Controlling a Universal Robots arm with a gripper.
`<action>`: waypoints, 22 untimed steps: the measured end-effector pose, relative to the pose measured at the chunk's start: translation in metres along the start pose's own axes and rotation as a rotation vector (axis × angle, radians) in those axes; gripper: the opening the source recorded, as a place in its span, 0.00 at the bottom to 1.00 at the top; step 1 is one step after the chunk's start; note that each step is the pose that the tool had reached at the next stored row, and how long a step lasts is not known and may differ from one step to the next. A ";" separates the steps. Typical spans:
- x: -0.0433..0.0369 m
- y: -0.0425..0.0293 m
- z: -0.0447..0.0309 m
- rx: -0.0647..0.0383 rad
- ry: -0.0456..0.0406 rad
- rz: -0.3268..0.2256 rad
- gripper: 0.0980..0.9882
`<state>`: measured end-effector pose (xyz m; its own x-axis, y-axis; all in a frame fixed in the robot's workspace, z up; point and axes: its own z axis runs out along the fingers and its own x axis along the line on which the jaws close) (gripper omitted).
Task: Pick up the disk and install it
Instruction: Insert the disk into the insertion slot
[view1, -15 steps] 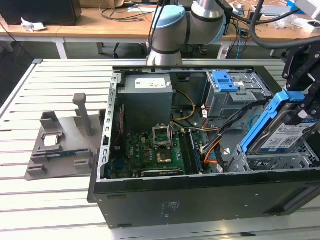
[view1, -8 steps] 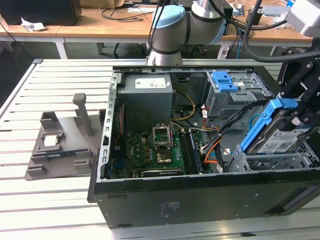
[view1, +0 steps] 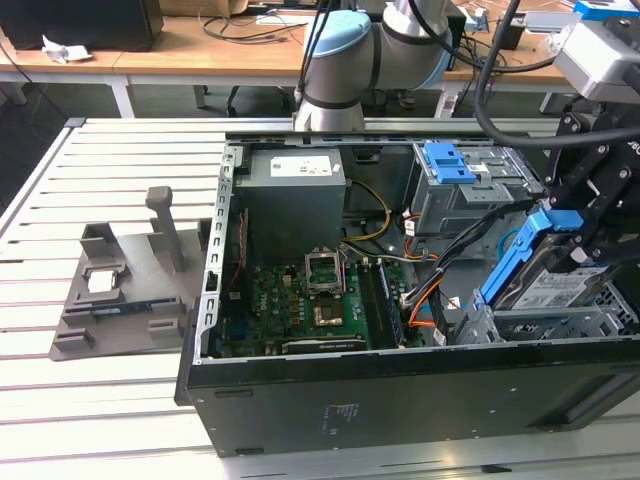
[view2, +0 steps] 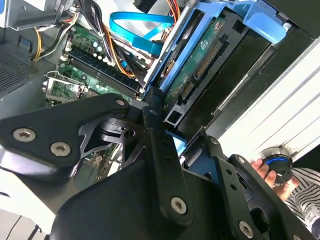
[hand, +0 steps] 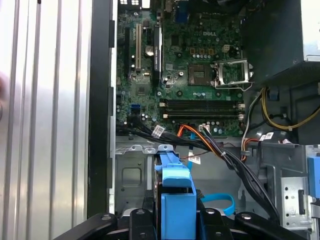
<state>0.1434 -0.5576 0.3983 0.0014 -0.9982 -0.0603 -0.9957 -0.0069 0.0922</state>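
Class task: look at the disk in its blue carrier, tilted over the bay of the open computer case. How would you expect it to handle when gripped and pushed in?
The disk looks like a rigid metal slab, so it probably won't flex in the gripper. It seems dense for its size, likely heavy. Its blue carrier is thin plastic and may bend or snag if pushed in tilted against the bay.

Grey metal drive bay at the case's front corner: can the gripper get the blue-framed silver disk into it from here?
Probably yes. The gripper holds the blue-framed silver disk tilted just above the grey metal drive bay; nothing visible blocks the slot, though black cables run close beside it.
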 end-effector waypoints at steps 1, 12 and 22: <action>0.0001 -0.0001 0.0016 0.000 0.0000 0.000 0.30; 0.0004 -0.0004 0.0059 0.000 0.0000 0.000 0.39; 0.0004 -0.0005 0.0060 0.000 0.0001 0.000 0.01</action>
<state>0.1434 -0.5576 0.3923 0.0013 -0.9982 -0.0602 -0.9957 -0.0069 0.0922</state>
